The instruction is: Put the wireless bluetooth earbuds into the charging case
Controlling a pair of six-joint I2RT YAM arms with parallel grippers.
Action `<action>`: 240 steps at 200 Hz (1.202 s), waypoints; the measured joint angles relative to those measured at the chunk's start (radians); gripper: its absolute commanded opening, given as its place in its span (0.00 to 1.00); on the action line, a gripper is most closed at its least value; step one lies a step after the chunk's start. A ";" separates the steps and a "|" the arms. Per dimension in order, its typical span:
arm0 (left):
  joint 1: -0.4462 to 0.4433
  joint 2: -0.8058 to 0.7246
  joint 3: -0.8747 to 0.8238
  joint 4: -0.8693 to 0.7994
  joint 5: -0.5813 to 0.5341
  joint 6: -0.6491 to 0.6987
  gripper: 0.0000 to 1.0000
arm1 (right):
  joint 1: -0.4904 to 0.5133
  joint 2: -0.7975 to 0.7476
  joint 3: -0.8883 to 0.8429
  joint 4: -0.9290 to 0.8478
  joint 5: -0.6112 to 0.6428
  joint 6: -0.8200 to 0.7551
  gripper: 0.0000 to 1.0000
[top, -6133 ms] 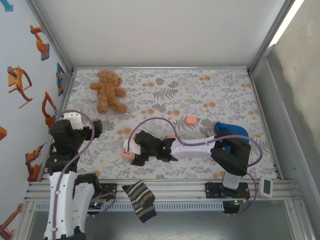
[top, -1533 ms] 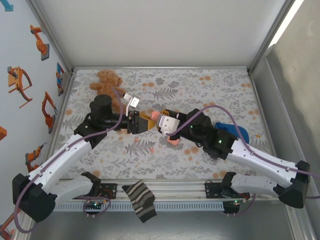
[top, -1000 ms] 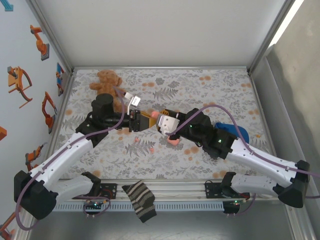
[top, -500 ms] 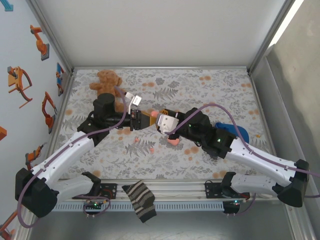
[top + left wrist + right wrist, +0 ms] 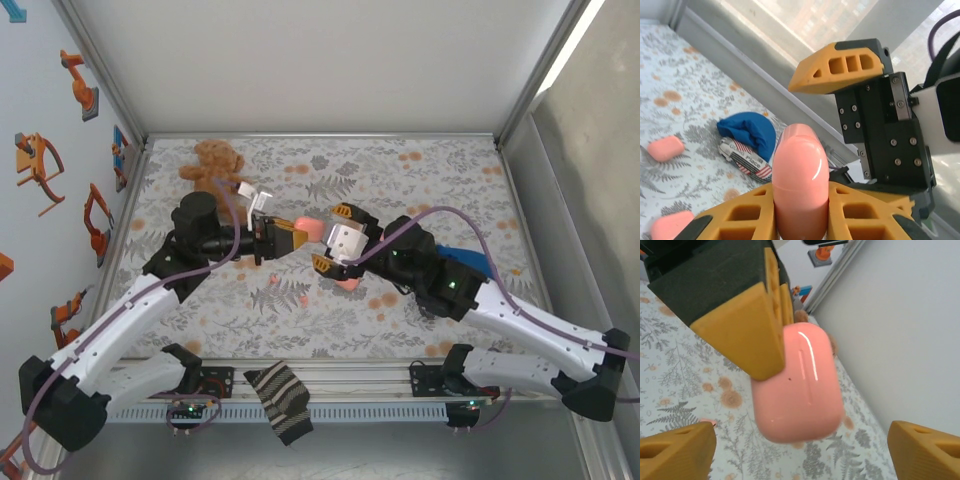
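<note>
Charging case (image 5: 800, 175), pink and glossy, is up in the air at the centre of the top view, above the counter's floral cloth (image 5: 420, 185). The left gripper (image 5: 290, 236) is clamped on its lower half. In the left wrist view the orange fingers (image 5: 735, 220) press both flanks and the rounded end stands clear above them.

The right gripper (image 5: 335, 237) faces it from the right of the frame with its jaws spread wide, one finger to each side of the case and neither touching it (the right wrist view shows clear gaps at both lower corners). That reads as a hand-over: one arm steadies the case off the cloth so the other is free for the fine work.

The case looks closed, so I judge the insertion not yet begun. The earbuds (image 5: 272, 281) may be the tiny salmon specks on the cloth just below the left gripper, though they are too small to be sure. Another pink case (image 5: 665, 148) lies on the cloth at the left edge of the left wrist view, near a blue bundle (image 5: 747, 132).
</note>
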 measured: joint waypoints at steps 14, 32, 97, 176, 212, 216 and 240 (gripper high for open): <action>0.000 -0.047 -0.032 0.022 -0.028 0.034 0.13 | 0.000 -0.035 -0.021 0.033 -0.005 0.024 1.00; 0.000 -0.102 -0.090 0.065 -0.064 0.079 0.13 | 0.000 -0.075 -0.058 0.084 -0.012 0.061 1.00; -0.005 -0.246 -0.257 0.196 -0.182 0.241 0.11 | -0.035 -0.139 -0.125 0.202 -0.119 0.229 1.00; -0.019 -0.308 -0.308 0.272 -0.208 0.422 0.11 | -0.045 -0.043 -0.044 0.189 -0.202 0.300 0.99; -0.023 -0.316 -0.309 0.283 -0.208 0.469 0.11 | -0.049 0.006 -0.005 0.188 -0.216 0.311 0.99; -0.023 -0.317 -0.309 0.286 -0.207 0.473 0.11 | -0.049 0.012 -0.002 0.187 -0.216 0.311 0.99; -0.026 -0.319 -0.309 0.291 -0.199 0.490 0.10 | -0.051 0.045 0.010 0.186 -0.224 0.312 0.99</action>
